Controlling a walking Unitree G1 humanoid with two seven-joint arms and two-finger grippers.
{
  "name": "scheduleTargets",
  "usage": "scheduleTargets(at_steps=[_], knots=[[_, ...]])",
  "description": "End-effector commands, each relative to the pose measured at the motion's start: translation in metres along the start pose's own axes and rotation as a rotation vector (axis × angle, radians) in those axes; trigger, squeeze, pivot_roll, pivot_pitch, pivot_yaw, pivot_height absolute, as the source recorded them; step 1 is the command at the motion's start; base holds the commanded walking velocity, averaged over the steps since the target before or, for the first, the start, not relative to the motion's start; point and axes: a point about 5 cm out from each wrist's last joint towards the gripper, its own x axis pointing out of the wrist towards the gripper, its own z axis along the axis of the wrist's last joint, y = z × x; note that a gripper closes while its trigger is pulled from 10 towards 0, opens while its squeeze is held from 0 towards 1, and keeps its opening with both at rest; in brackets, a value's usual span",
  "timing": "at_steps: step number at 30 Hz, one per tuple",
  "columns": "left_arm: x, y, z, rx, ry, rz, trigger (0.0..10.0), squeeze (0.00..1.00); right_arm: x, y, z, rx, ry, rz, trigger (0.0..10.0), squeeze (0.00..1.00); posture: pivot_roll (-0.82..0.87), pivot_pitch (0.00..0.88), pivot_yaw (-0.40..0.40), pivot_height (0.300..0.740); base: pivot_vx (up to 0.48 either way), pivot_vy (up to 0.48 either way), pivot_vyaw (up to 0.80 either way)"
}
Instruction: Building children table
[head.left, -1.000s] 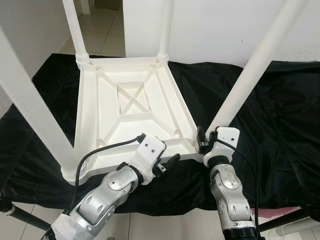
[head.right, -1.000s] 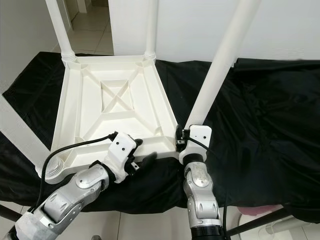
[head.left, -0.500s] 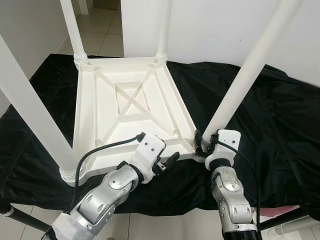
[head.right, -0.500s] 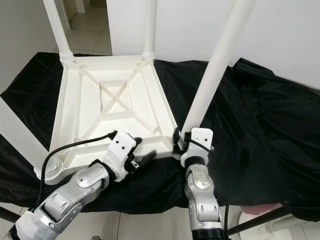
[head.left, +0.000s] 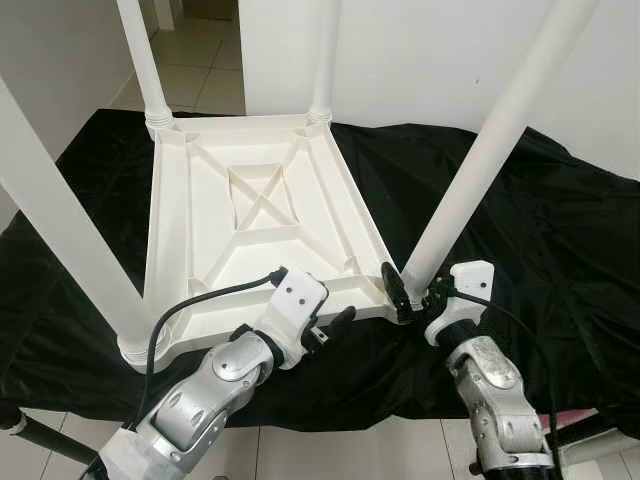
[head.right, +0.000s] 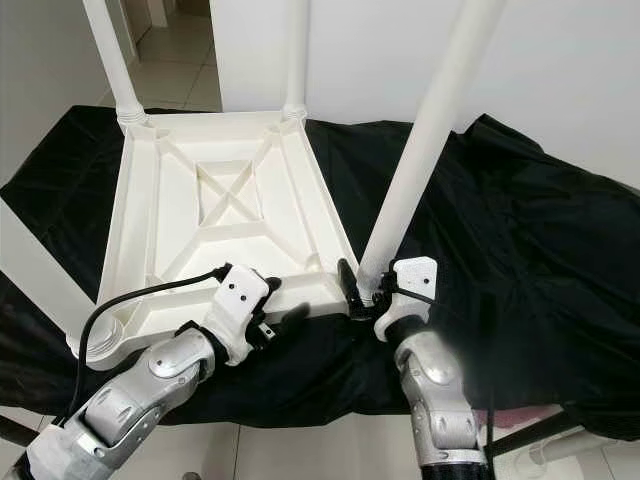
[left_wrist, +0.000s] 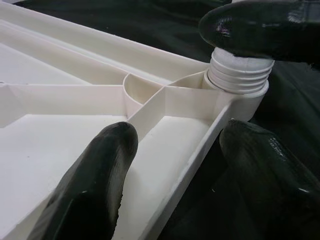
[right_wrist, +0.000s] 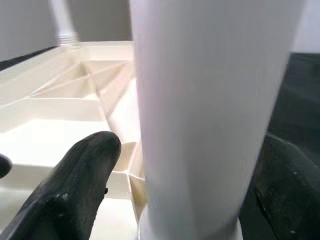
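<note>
From the head camera, the upturned table (head.left: 250, 215) lies on black cloth (head.left: 560, 230); right gripper (head.left: 412, 293) stands open around the near leg (head.left: 470, 170) low down, so twist squarely, I'd say. Left wrist: left gripper (left_wrist: 175, 165) straddles the rim, spread apart. Right wrist: fingers (right_wrist: 75, 185) flank the leg.

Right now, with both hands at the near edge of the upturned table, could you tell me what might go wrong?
The right hand straddles the base of the near right leg; that leg leans, so turning it could cross-thread or pop it out. The left hand brackets the tabletop rim; if it slips, the tabletop may slide on the black cloth.
</note>
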Motion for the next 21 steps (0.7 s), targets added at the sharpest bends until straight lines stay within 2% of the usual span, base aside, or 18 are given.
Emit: scheduleTargets(at_steps=[1,6,7,8,9,10,12,13,15,16,21], knots=[[-0.001,-0.009,0.003,0.013,-0.011,-0.185,10.0,0.0,0.002,-0.007,0.002,0.002,-0.009,0.051,10.0,0.0,-0.03,0.041,-0.067,0.74,0.0,0.0,0.0],[-0.001,-0.009,0.003,0.013,-0.012,-0.186,10.0,0.0,0.004,-0.01,0.004,-0.01,-0.011,0.067,10.0,0.0,-0.03,0.04,-0.066,0.74,0.0,0.0,0.0],[0.0,-0.009,0.004,0.014,-0.016,-0.186,10.0,0.0,0.009,-0.011,0.004,-0.043,0.003,0.14,10.0,0.0,-0.02,0.035,-0.064,0.74,0.0,0.0,0.0],[0.001,-0.009,0.004,0.016,-0.018,-0.185,10.0,0.0,0.011,-0.011,0.003,-0.054,0.016,0.172,5.8,0.0,-0.02,0.034,-0.066,0.74,0.0,0.0,0.0],[0.001,-0.009,0.004,0.016,-0.018,-0.185,10.0,0.0,0.011,-0.011,0.003,-0.054,0.016,0.172,5.8,0.0,-0.02,0.034,-0.066,0.74,0.0,0.0,0.0],[0.001,-0.009,0.005,0.017,-0.02,-0.184,10.0,0.0,0.013,-0.011,0.002,-0.058,0.032,0.205,3.3,0.0,-0.02,0.034,-0.068,0.74,0.0,0.0,0.0],[0.001,-0.009,0.005,0.017,-0.021,-0.184,10.0,0.0,0.013,-0.011,0.001,-0.056,0.036,0.217,3.3,0.0,-0.02,0.034,-0.068,0.74,0.0,0.0,0.0],[0.001,-0.009,0.005,0.016,-0.022,-0.182,10.0,0.0,0.012,-0.011,0.0,-0.054,0.042,0.228,1.8,0.0,-0.01,0.035,-0.072,0.74,0.0,0.0,0.0],[0.001,-0.009,0.005,0.016,-0.022,-0.181,10.0,0.0,0.011,-0.011,-0.001,-0.053,0.046,0.236,1.8,0.0,-0.01,0.035,-0.072,0.74,0.0,0.0,0.0],[0.0,-0.009,0.005,0.015,-0.022,-0.178,10.0,0.0,0.01,-0.012,-0.003,-0.052,0.053,0.247,0.0,0.0,-0.01,0.037,-0.073,0.74,0.0,0.0,0.0],[-0.001,-0.009,0.005,0.01,-0.02,-0.171,10.0,0.0,0.005,-0.013,-0.009,-0.042,0.074,0.275,0.0,0.0,-0.01,0.044,-0.074,0.74,0.0,0.0,0.0]])
